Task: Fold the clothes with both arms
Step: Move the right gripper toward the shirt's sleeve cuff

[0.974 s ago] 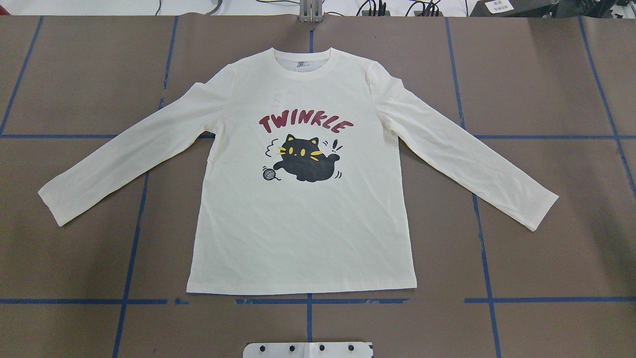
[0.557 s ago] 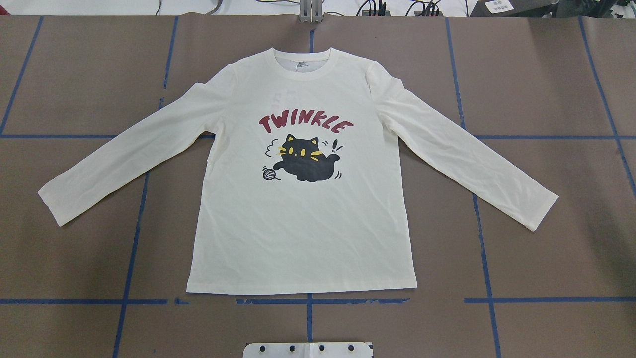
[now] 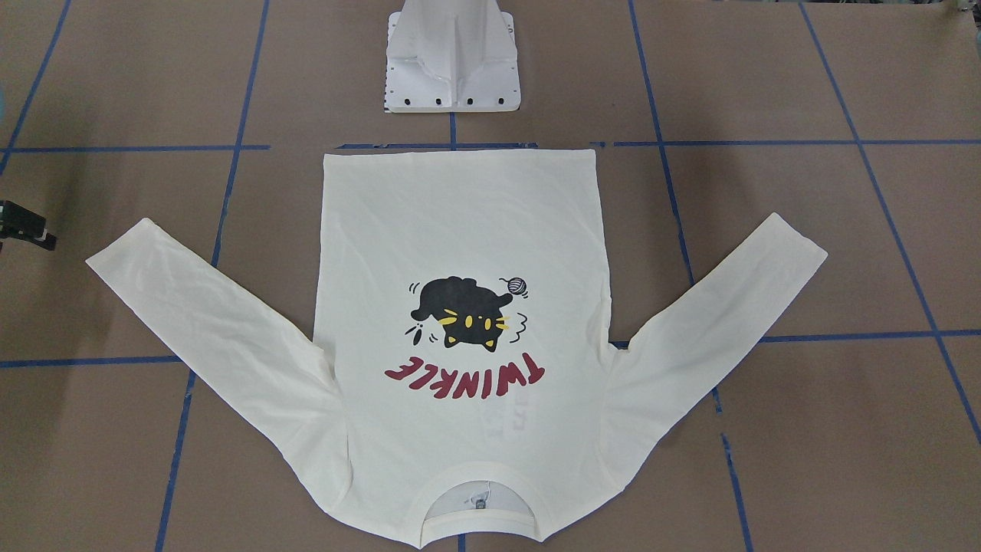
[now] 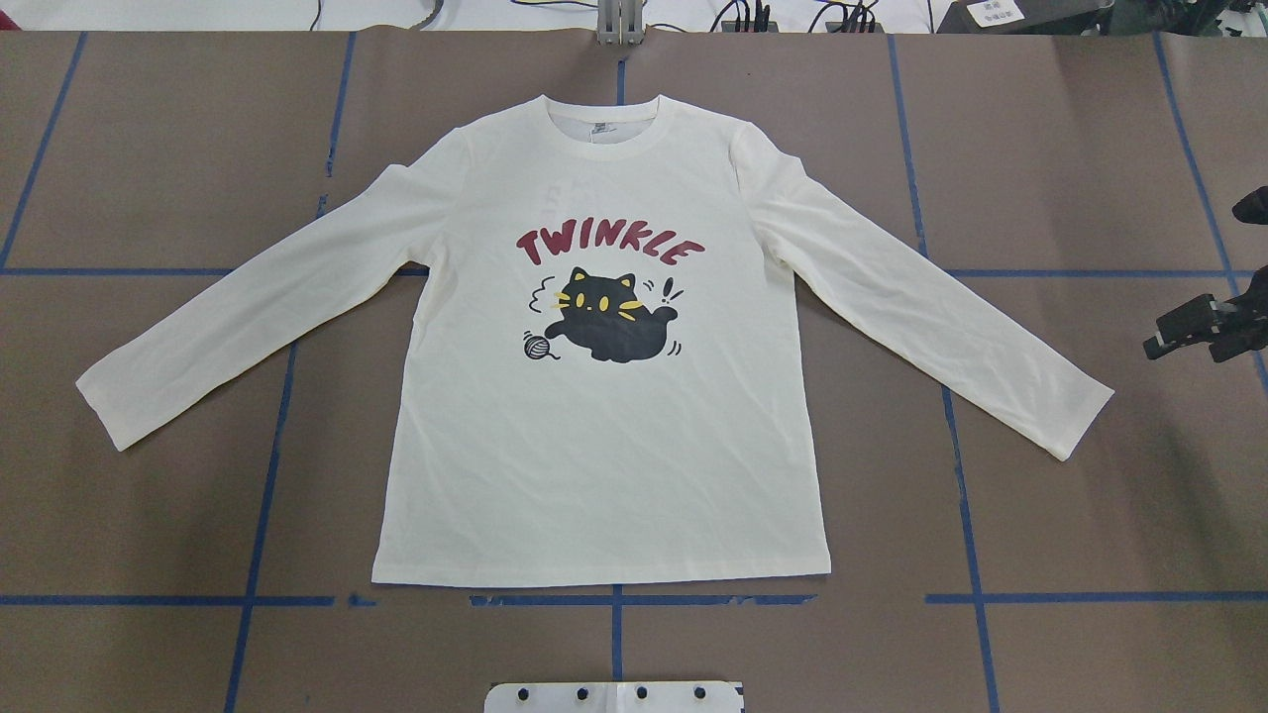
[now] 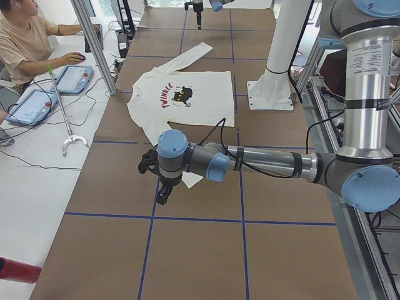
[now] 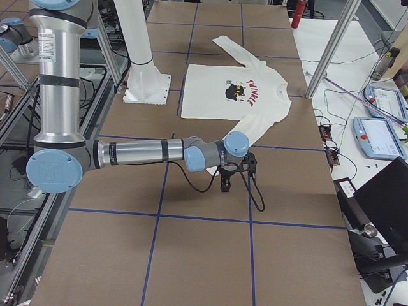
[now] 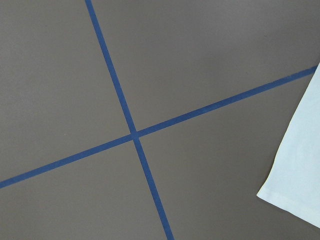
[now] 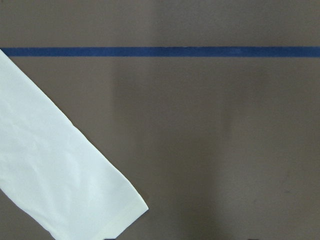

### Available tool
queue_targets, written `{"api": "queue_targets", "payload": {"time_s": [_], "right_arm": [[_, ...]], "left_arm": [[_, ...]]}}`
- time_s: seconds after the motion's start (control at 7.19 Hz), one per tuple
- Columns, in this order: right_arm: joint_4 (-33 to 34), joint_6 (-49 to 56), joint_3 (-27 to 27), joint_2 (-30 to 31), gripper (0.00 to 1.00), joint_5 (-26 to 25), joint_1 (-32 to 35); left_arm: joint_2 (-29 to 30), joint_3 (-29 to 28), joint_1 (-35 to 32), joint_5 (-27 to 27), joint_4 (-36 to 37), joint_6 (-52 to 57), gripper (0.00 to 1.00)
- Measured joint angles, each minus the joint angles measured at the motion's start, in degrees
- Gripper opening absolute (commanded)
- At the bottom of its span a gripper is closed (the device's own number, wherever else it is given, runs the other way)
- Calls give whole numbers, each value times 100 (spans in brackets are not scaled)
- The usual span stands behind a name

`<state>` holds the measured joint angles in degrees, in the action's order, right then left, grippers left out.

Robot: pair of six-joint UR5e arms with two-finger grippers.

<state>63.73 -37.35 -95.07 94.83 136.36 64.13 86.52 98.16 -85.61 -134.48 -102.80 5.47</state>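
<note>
Hovering, my right tool (image 4: 1176, 333): near T-shirt (image 4: 594, 465) cuff, apart; cannot tell if spread.
My left tool (image 5: 162, 187): near other cuff; cannot tell.
T-shirt: flat on worktop (image 4: 1090, 515), print up.

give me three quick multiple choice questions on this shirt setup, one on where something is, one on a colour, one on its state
1. Which part of the T-shirt lies nearest the white pedestal base?
A the collar
B the hem
C a cuff

2. What colour is the TWINKLE lettering?
A blue
B dark red
C green

3. How does the shirt lie?
A folded in half
B bunched in a heap
C flat, print up, both sleeves spread

Answers:
1 B: in the front-facing view the hem runs straight across just below the base.
2 B: the letters read dark red above the black cat.
3 C: the print faces the cameras and each sleeve angles out from the body, with no fold made.
</note>
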Motion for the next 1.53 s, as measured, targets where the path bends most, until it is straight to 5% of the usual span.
{"api": "queue_targets", "payload": {"time_s": [0.28, 0.42, 0.84, 0.97, 1.53], "right_arm": [[-1162, -1267, 356, 107, 88, -328, -534], [-1490, -1481, 597, 118, 75, -359, -633], [-2043, -2321, 868, 28, 8, -367, -798], [-2129, -2503, 869, 8, 0, -375, -848], [-2189, -2545, 621, 0, 0, -349, -902]], "left_arm": [[10, -4, 0, 6, -60, -12, 100], [13, -12, 1, 10, -134, -88, 100], [-3, -48, 1, 18, -389, -373, 100], [-8, -55, 0, 20, -408, -384, 100], [-22, -60, 1, 35, -418, -381, 100]]}}
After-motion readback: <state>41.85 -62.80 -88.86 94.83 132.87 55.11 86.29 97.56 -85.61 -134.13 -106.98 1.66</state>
